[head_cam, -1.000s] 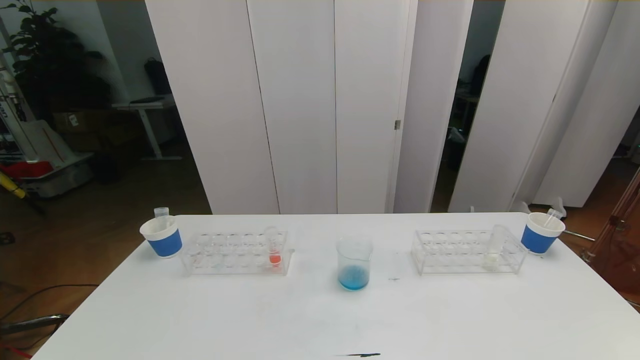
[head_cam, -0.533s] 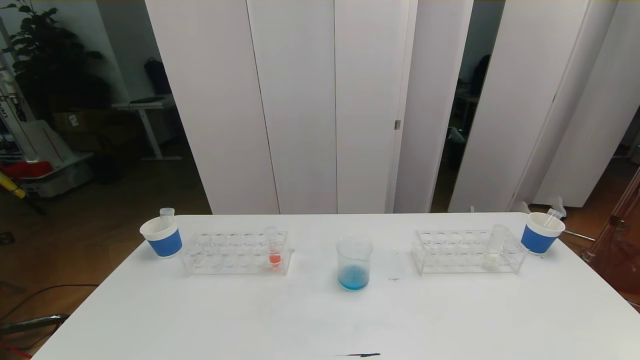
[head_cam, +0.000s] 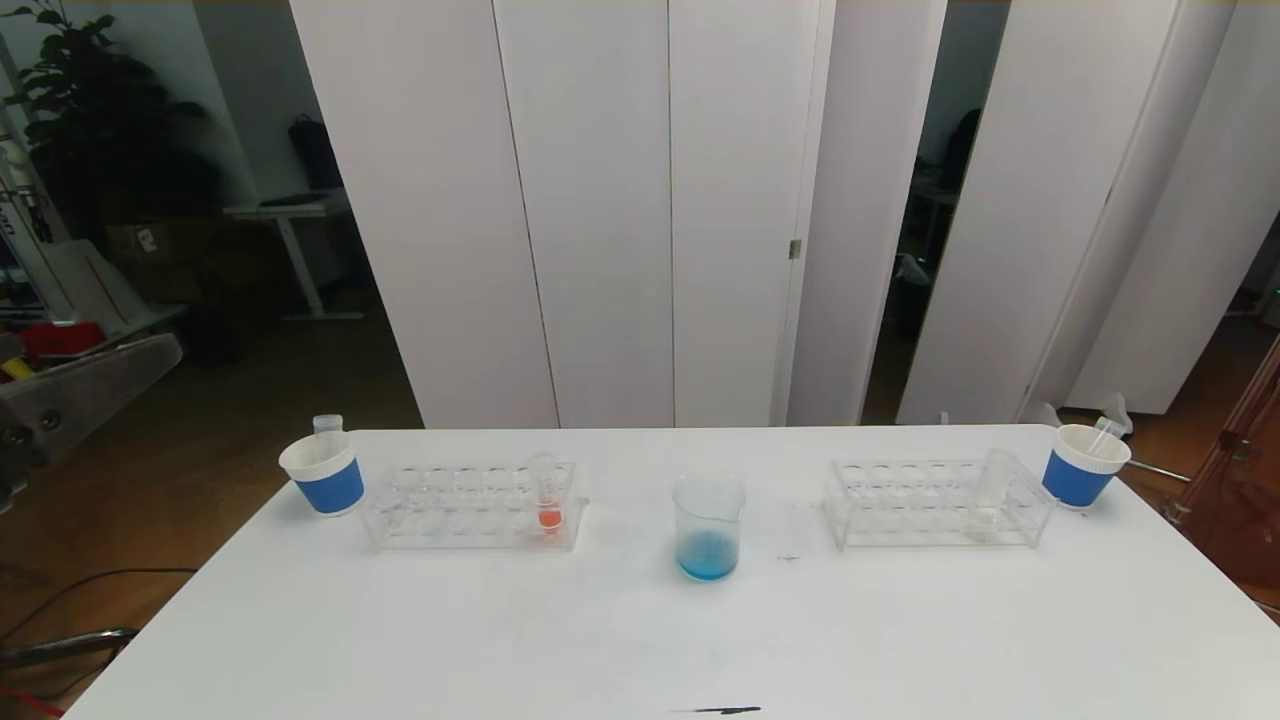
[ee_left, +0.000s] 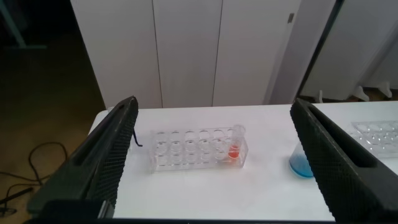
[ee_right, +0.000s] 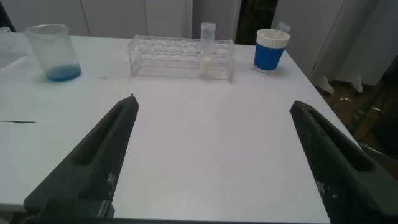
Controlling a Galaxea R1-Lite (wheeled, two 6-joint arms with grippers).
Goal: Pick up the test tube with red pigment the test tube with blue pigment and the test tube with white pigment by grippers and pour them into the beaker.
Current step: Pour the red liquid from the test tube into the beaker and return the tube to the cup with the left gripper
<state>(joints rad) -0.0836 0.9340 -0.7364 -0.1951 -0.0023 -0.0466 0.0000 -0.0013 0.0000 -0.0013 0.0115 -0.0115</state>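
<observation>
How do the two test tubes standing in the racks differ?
The red tube stands in the left rack, near the end closest to the beaker; the white tube stands in the right rack, near the end farthest from it. The red tube holds bright orange-red pigment at its bottom; the white tube holds a pale cream one. Both are clear and roughly upright.

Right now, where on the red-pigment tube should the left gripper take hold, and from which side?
Grip the test tube with red pigment on its clear upper length, above the rack top. It stands upright in the end slot nearest the beaker, pigment at its bottom. Probably best to come from the near side, the open left gripper straddling it level.
</observation>
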